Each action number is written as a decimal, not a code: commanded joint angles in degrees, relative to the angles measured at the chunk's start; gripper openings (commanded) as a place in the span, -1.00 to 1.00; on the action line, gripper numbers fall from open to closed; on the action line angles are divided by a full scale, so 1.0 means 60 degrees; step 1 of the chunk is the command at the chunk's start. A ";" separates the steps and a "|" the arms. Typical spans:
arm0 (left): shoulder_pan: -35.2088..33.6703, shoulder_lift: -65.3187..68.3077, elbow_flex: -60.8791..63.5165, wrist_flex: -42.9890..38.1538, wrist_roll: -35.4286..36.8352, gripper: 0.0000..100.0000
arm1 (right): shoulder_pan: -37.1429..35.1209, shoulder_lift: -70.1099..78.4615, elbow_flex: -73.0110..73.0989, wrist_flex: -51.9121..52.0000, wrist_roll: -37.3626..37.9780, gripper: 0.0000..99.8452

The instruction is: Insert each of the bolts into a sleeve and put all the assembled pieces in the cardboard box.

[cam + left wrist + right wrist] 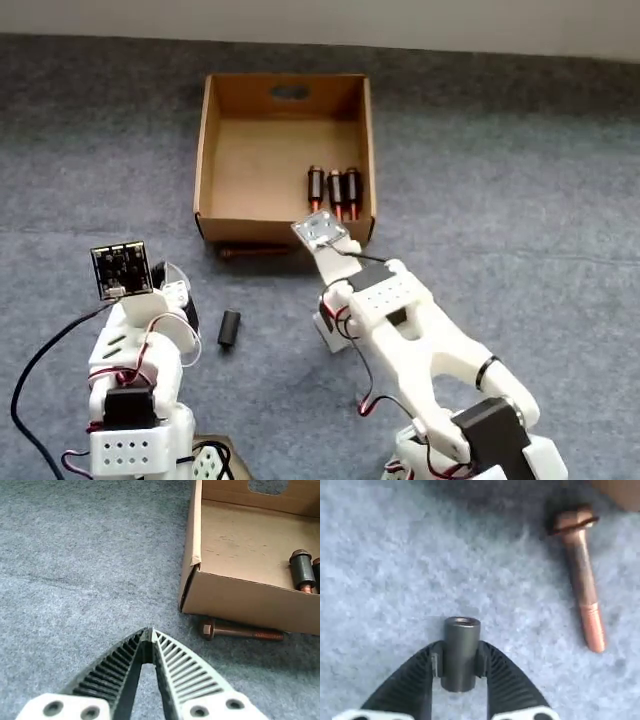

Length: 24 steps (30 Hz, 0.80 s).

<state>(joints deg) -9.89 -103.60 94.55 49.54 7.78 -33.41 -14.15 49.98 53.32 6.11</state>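
Grey carpet (520, 200) is covering the desk. At 12 o'clock a box (250, 228) is sitting open, holding three assembled pieces (335, 190) in its 4 o'clock corner. One bolt (255, 252) is lying on the carpet just beside the box's 6 o'clock wall. The right gripper (459, 653) is clamping its jaws on a sleeve (461, 635) near that bolt. The left gripper (148, 635) is hovering over the carpet, jaws pressing together. A loose sleeve (229, 329) is lying at 7 o'clock from the box.
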 commanded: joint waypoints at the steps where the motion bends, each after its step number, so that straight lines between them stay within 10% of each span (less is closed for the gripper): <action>1: -0.0022 -0.0051 -0.0066 -0.0205 -0.0073 -0.98 | 0.0095 0.0242 -0.0095 0.0271 0.0264 -0.78; 24: -0.0022 -0.0051 -0.0066 -0.0190 -0.0073 -0.98 | 0.0359 -0.0022 -0.0886 0.0505 0.0337 -0.99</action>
<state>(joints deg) -9.89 -103.60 94.55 49.54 7.78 -32.79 -6.86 44.44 55.60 7.08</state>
